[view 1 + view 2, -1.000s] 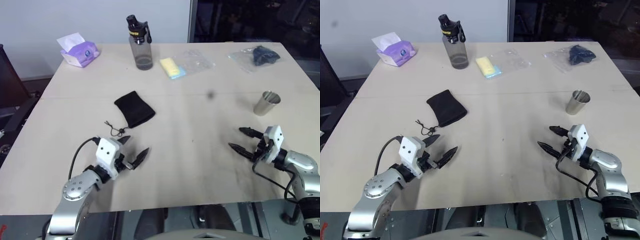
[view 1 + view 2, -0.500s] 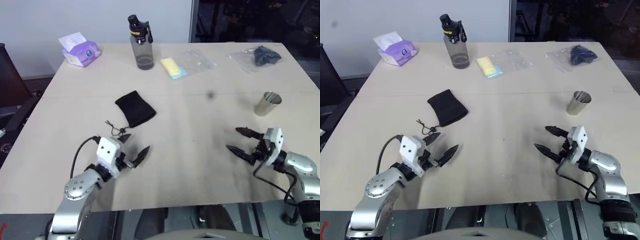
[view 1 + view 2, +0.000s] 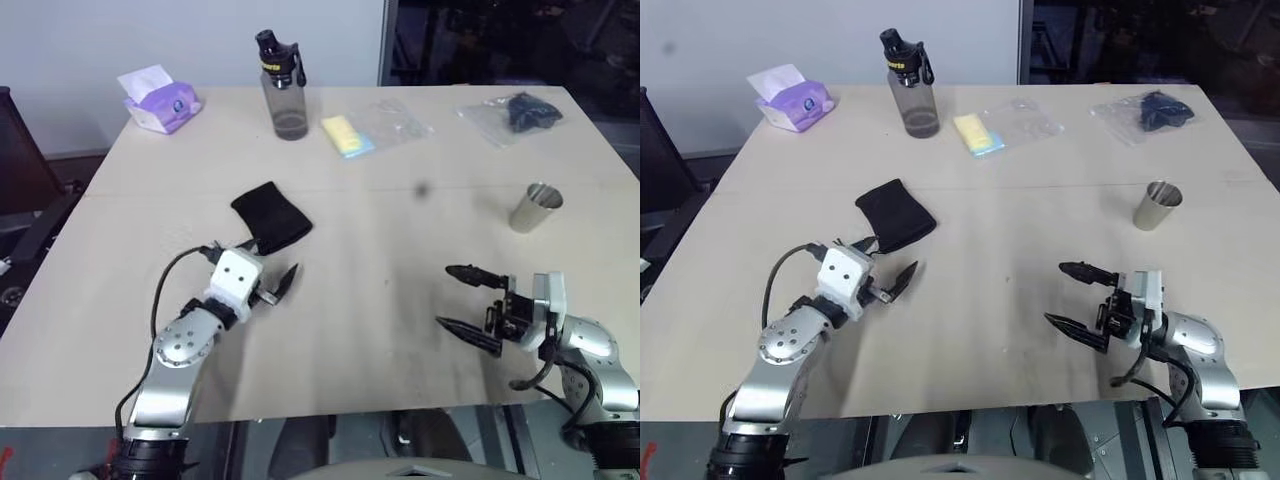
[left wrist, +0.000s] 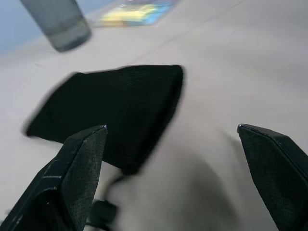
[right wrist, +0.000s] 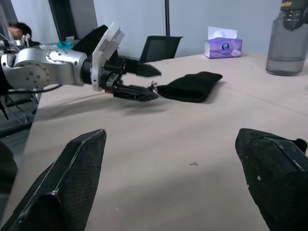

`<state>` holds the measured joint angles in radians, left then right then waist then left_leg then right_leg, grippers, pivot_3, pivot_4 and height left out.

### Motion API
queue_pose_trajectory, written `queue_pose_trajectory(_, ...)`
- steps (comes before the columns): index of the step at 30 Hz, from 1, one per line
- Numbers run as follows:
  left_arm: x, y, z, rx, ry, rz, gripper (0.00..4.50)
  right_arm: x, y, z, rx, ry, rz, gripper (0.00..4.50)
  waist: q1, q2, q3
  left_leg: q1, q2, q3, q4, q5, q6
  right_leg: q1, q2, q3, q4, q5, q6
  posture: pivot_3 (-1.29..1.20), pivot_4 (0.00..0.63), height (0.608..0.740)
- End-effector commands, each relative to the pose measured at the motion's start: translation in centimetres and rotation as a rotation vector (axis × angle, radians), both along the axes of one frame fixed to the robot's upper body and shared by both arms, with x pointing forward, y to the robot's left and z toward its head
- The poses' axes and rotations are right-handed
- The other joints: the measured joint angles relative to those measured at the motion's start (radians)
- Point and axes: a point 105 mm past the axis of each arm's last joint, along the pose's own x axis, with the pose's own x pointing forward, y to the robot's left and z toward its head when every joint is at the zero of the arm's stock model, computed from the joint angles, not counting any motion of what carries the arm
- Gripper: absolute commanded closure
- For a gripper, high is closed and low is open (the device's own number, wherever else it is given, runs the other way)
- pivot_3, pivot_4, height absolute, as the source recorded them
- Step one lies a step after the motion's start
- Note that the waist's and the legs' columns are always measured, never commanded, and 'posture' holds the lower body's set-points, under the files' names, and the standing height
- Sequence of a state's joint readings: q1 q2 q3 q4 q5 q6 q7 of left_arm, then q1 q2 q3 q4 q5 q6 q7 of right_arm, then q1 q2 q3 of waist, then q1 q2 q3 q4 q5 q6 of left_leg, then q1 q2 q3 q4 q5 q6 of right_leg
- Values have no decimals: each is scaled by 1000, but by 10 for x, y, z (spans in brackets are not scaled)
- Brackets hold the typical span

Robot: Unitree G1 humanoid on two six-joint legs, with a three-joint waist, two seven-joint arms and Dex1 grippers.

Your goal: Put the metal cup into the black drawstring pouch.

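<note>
Near the table's front edge, at about seven o'clock from its centre, the left gripper [image 3: 272, 283] now sits just short of the black drawstring pouch [image 3: 270, 216], fingers spread wide and holding nothing; a second ago it hung further back toward the edge with its fingers turned more to the side, and it has since pushed forward and rolled so that they point toward the pouch's corded end. Its wrist view confirms this, with the pouch lying flat mostly in line with the left finger tip and a little ahead of it, untouched. At roughly four o'clock, the right gripper [image 3: 1072, 295] has drawn back toward the body and swung to point across the table, fingers likewise wide apart and empty. That takes it away from the metal cup [image 3: 534, 207], which stands upright and alone at about two o'clock, well apart from both grippers and from the pouch. My reading is that the pouch is being secured first and the cup is not yet in play.
</note>
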<state>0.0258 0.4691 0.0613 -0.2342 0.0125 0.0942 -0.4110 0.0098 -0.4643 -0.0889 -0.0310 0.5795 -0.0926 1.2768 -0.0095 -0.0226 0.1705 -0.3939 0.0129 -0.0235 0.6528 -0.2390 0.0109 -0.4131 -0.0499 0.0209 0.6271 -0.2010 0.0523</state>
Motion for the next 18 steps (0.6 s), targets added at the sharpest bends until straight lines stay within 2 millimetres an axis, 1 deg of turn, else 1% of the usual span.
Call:
queue_pose_trajectory(1,9,-3,11,97,-100,-7,0,3,-6,7,3,-44,-33,32,1,0,0,0,0,0,0,0,0,0,0,0,0,0,0,0,150,740)
queue_pose_trajectory(4,19,-1,5,152,-101,19,0,4,-6,6,6,-43,-43,32,1,0,0,0,0,0,0,0,0,0,0,0,0,0,0,0,150,740)
queue_pose_trajectory(6,28,-2,1,254,-116,8,0,5,-6,6,13,-41,-52,32,1,0,0,0,0,0,0,0,0,0,0,0,0,0,0,0,150,740)
queue_pose_trajectory(8,34,-1,1,267,-130,21,0,6,-5,5,15,-40,-56,32,1,0,0,0,0,0,0,0,0,0,0,0,1,1,2,0,150,740)
queue_pose_trajectory(11,46,5,14,263,-182,87,0,6,-6,4,16,-43,-71,32,1,0,0,0,0,0,0,0,0,0,0,0,1,2,3,0,150,740)
queue_pose_trajectory(13,51,8,17,269,-197,117,0,7,-8,3,15,-40,-86,32,1,0,0,0,0,0,0,0,0,0,0,0,1,3,4,0,150,740)
queue_pose_trajectory(18,55,14,3,308,-159,143,0,7,-9,1,7,-40,-104,32,0,0,0,0,0,-1,0,0,0,0,0,-1,1,3,4,0,150,740)
